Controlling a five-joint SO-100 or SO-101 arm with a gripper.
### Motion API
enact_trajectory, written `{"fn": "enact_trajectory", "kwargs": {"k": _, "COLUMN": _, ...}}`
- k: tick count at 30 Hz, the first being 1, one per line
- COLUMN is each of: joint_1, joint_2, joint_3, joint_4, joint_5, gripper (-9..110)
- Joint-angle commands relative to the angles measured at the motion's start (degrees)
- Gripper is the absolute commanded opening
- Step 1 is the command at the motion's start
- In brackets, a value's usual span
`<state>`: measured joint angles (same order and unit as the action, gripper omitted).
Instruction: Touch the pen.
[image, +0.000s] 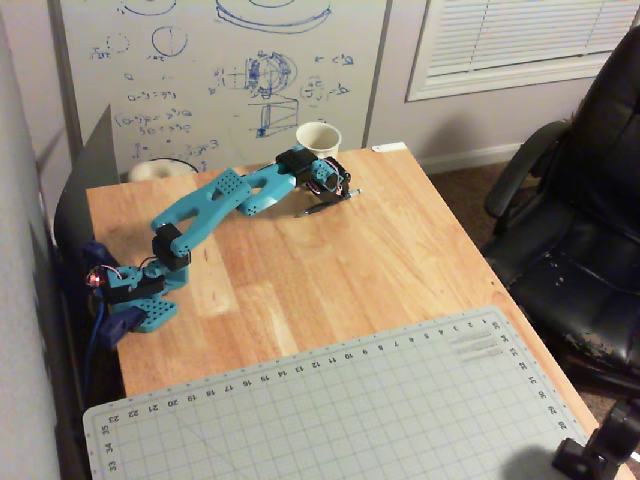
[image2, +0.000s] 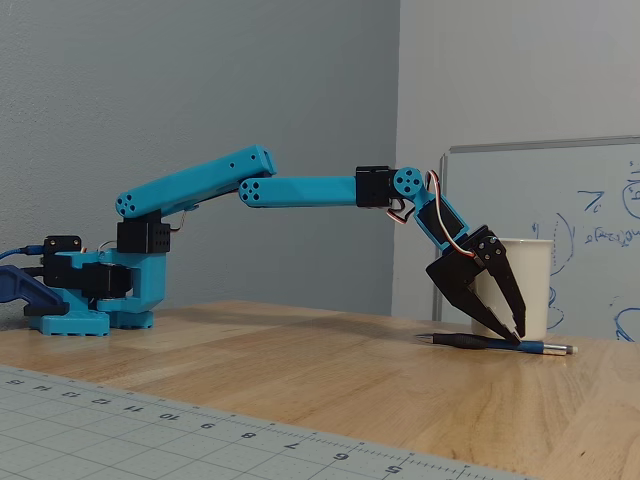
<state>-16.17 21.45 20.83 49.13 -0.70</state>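
The pen (image2: 465, 342) lies flat on the wooden table (image: 300, 290), a thin dark barrel with a blue section and a pale tip. The overhead view shows this pen (image: 318, 207) just in front of the cream mug (image: 318, 136). My blue arm is stretched far out and its black gripper (image2: 517, 336) points down. Its fingertips (image2: 512, 336) meet, resting on the pen's blue part. The two fingers converge to a point with nothing held between them. From overhead the gripper (image: 345, 190) sits over the pen's right end.
The cream mug (image2: 530, 275) stands right behind the gripper. A whiteboard (image: 220, 70) leans at the table's far edge. A grey cutting mat (image: 330, 410) covers the near end. A black office chair (image: 580, 220) stands to the right in the overhead view.
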Motion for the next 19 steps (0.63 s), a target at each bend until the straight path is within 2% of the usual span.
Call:
{"fn": "enact_trajectory", "kwargs": {"k": 1, "joint_1": -1.9, "joint_2": 1.9, "joint_3": -3.8, "joint_4": -1.6, "joint_5": 0.1, "gripper": 1}}
{"fn": "enact_trajectory", "kwargs": {"k": 19, "joint_1": -2.0, "joint_2": 1.9, "joint_3": -4.2, "joint_4": -1.6, "joint_5": -0.1, "gripper": 1}}
